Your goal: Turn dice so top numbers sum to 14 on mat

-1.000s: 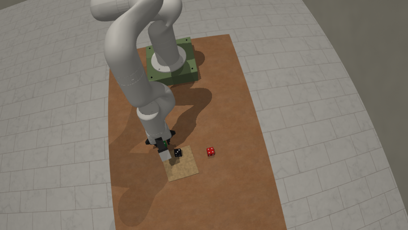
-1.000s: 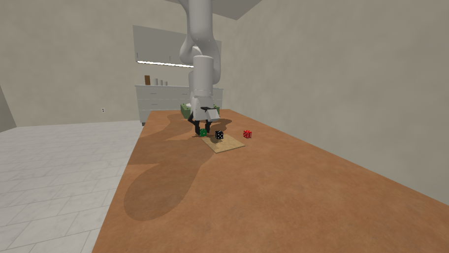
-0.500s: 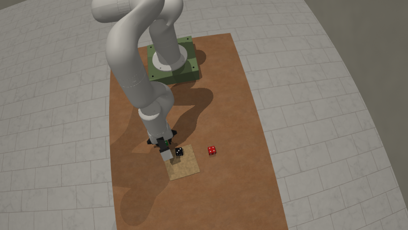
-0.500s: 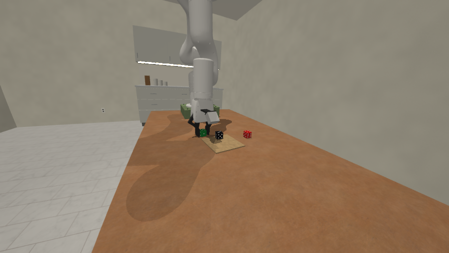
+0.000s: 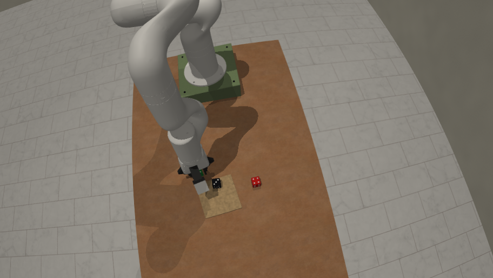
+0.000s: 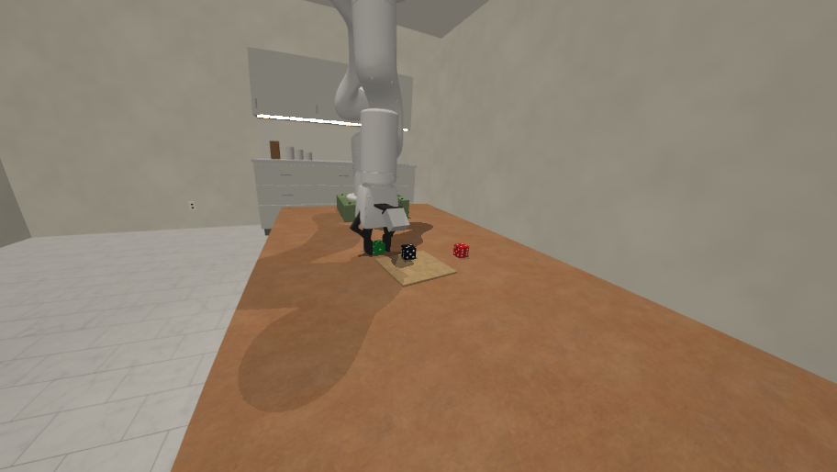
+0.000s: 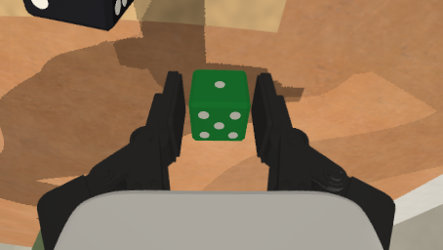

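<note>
My gripper (image 7: 219,91) hangs low over the brown table (image 5: 275,224), fingers pointing down, with the green die (image 7: 220,104) standing between them. My two black fingers sit half open, one on each side of the die, with a thin gap showing on both sides, so I am around it and not gripping it. The die rests on the bare table just off the mat's (image 5: 226,203) corner nearest the arm's base, on the table's left-edge side. Its face toward my camera shows five pips, and the face beyond that shows one.

The black die (image 5: 216,183) sits on the mat, close to the mat's edge nearest the base and just beside my fingers. I cannot read its top number for certain from above. The tan mat lies flat on the table.

The red die (image 5: 255,181) stands on the bare table, apart from the mat, toward the table's right edge. Its top seems to show four white pips.

The green block (image 5: 231,91) that carries my arm stands at the far end of the table, well apart from the dice.
</note>
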